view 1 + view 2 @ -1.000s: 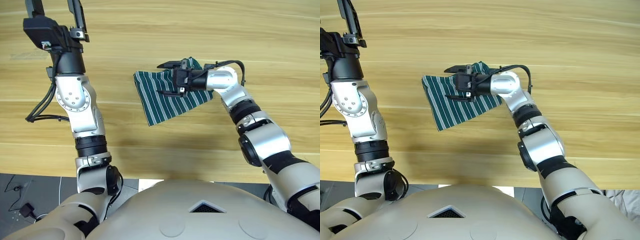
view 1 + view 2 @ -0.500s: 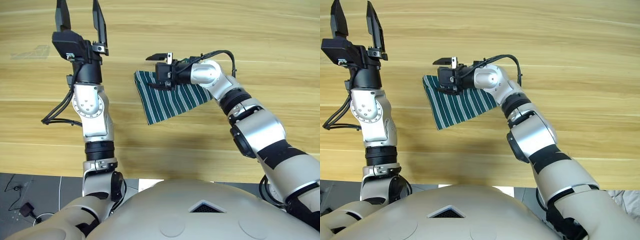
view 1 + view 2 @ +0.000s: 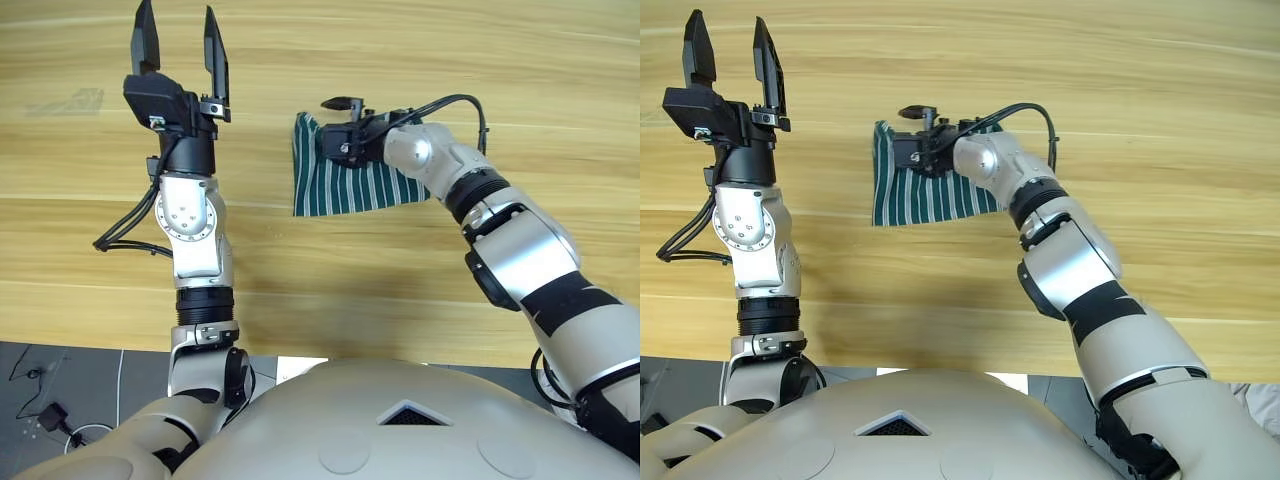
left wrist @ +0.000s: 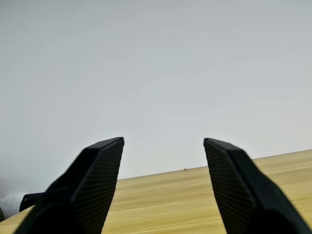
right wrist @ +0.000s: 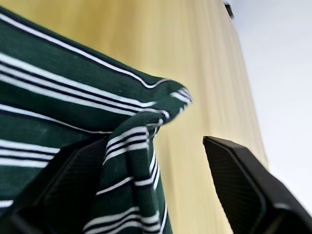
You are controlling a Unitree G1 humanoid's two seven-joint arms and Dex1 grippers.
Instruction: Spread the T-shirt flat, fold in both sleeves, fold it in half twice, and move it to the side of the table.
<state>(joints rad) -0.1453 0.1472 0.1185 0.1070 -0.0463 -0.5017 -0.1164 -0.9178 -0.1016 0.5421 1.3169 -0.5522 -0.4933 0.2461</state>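
The folded green T-shirt (image 3: 345, 185) with white stripes lies on the wooden table (image 3: 480, 60), a little right of centre. My right gripper (image 3: 343, 125) is open at the shirt's far left corner. One finger lies on the cloth and the other sticks out past the far edge. In the right wrist view a fold of the T-shirt (image 5: 73, 97) bunches against one finger (image 5: 63, 185), and the other finger (image 5: 243, 195) stands clear of it. My left gripper (image 3: 178, 40) is open and held up in the air left of the shirt, with nothing between its fingers (image 4: 97, 180).
Bare wood surrounds the shirt on every side. The table's near edge (image 3: 400, 355) runs across the front, with dark floor and cables (image 3: 45, 415) below it at the left. A pale wall (image 4: 156, 58) rises behind the table's far edge.
The right gripper swung left and toward the far side, turning the shirt so its near edge now runs along the table. The left arm moved right, closer to the shirt, gripper still open.
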